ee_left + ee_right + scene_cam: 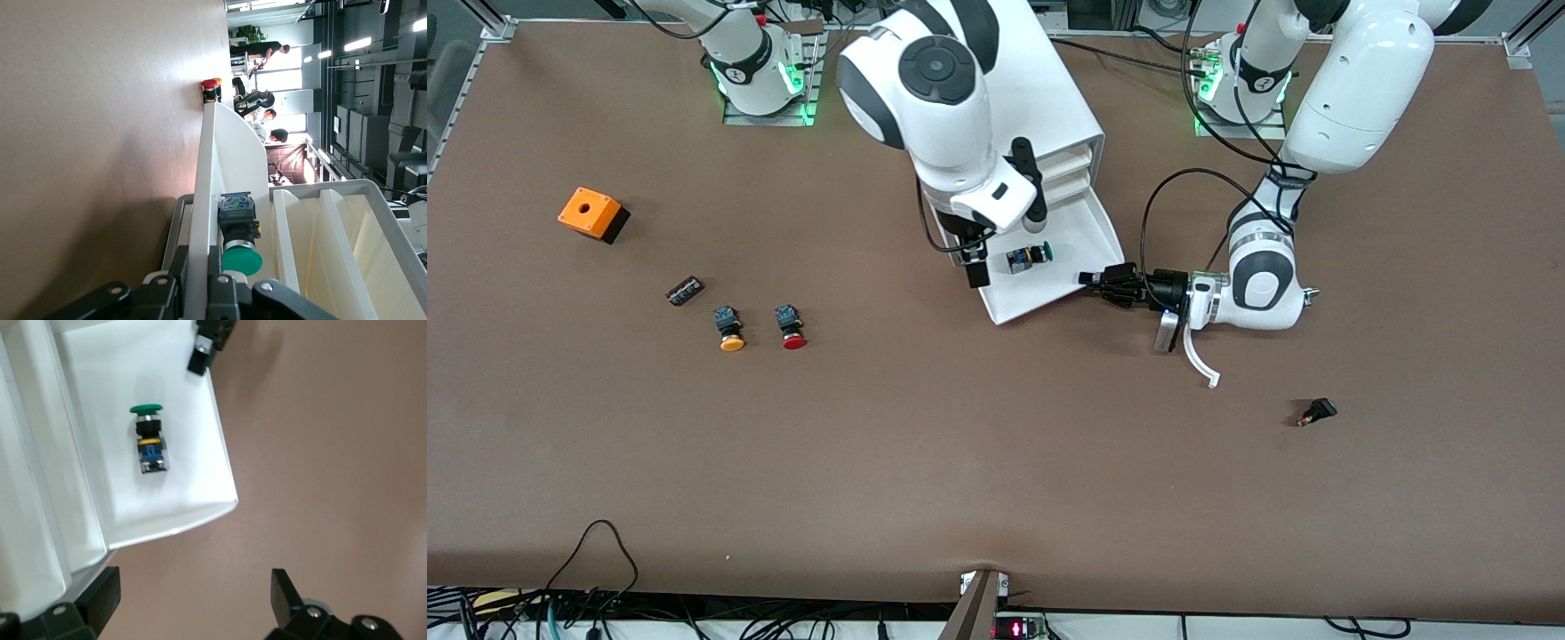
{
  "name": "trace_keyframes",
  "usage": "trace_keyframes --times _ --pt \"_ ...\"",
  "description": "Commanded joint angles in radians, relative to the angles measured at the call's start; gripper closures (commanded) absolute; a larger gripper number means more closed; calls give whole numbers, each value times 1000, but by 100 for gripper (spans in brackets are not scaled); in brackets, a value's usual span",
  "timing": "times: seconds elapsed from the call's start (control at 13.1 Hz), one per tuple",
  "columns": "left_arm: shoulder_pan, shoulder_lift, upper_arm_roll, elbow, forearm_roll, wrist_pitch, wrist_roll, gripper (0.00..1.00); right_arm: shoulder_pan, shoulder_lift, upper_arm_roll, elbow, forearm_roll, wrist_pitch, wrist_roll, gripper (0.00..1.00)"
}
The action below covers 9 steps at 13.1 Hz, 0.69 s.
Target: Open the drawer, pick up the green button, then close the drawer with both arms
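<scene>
Left gripper (1092,279) reaches in level, clenched on the drawer (1089,233) front wall. Right gripper (978,267) points down over the drawer's corner — fingers spread, empty, green button (1030,256) at its 3 o'clock.

Brown table (996,462) — cabinet (1049,107), orange box (590,213), yellow/red btns (729,327).

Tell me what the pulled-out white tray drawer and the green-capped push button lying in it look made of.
White tray drawer: probably moulded plastic, with thin, smooth, matte walls and rounded corners. Green-capped push button: likely plastic too, with a glossy green cap, black collar and blue body; a thin silvery ring under the cap may be metal.
</scene>
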Motion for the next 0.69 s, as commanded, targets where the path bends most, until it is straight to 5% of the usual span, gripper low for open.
trace_keyframes --times 0.0,0.31,0.38,0.46,0.61 --pt "11 1 7 33 -17 -9 -37 100 30 44 -4 20 -14 22 0 0" --pt "16 1 10 43 -17 -9 -41 97 40 85 -4 20 -16 89 6 0" --pt "16 1 8 43 -17 -9 -50 82 42 95 -4 20 -16 103 6 0" --pt "17 1 8 43 -17 -7 -37 2 51 111 -3 20 -16 116 5 0" --pt "22 -6 8 40 0 -10 -38 0 70 138 -4 20 -19 174 6 0"
